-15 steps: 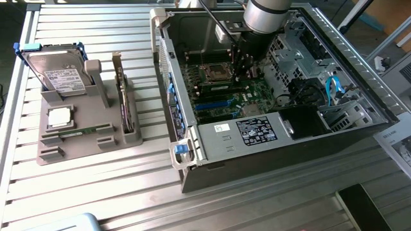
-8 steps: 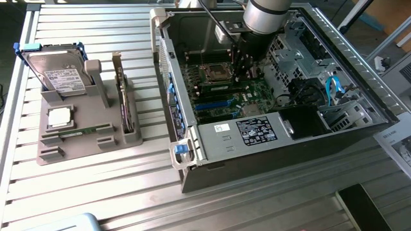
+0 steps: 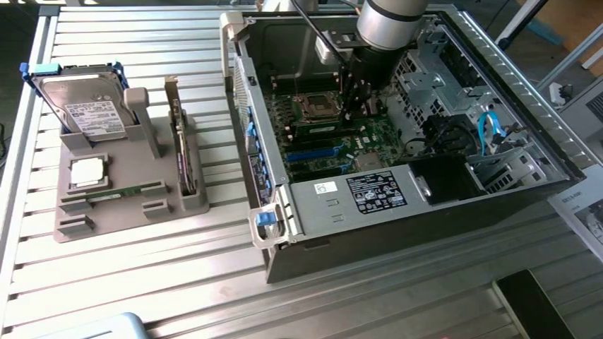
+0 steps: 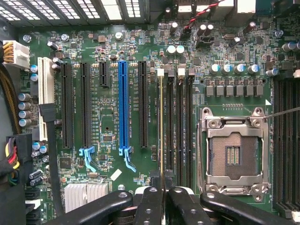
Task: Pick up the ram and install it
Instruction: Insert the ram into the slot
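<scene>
Starting at the claw (image 4: 162,199): clamped shut on the ram (image 4: 161,126), pinching the thin green stick between the fingers, seen edge-on from the wrist. Held straight along one memory slot (image 4: 161,73), the one just beside a long black card slot (image 4: 142,103) and farthest of the memory slots from the empty socket (image 4: 233,154). Cannot tell whether already touching that slot or hanging just above it.

Going outward in the exterior view: working inside the open case (image 3: 237,85), over the twelve o'clock part of the board (image 3: 377,138), at about three o'clock from the socket and near it. Well apart, at nine o'clock from the case, a grey tray (image 3: 73,227), with a second stick (image 3: 123,192) standing on its long edge in its six o'clock part.

Judging the step: picking up done, installing in hand, at the stage of lining up and seating. Not possible yet to call it installed.

Calls, probably, for keeping the stick square to the slot, matching notch to key, and pressing straight down with even force along the length. Otherwise risking a bent stick or a scratched board.
</scene>
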Available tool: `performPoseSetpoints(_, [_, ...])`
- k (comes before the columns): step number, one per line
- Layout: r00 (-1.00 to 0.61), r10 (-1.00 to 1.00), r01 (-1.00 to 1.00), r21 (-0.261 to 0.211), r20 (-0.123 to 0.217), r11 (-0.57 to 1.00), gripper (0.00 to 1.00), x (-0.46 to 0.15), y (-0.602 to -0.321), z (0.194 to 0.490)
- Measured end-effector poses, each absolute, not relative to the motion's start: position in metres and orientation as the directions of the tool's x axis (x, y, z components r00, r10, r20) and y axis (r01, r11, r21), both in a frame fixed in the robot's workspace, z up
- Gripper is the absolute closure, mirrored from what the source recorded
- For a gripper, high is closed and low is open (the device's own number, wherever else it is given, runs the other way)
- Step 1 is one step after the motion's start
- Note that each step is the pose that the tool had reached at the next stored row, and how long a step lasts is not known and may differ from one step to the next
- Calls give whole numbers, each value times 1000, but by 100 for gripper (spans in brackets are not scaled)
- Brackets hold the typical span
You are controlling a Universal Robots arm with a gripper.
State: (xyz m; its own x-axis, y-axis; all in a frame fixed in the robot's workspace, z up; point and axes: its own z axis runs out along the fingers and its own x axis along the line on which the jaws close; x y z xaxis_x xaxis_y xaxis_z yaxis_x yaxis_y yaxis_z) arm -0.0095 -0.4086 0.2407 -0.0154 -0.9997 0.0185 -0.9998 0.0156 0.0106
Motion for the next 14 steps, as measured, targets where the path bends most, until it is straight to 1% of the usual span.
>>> performPoseSetpoints(14, [-15,-1000,-1000,11,18,15,88,-11,-407,241])
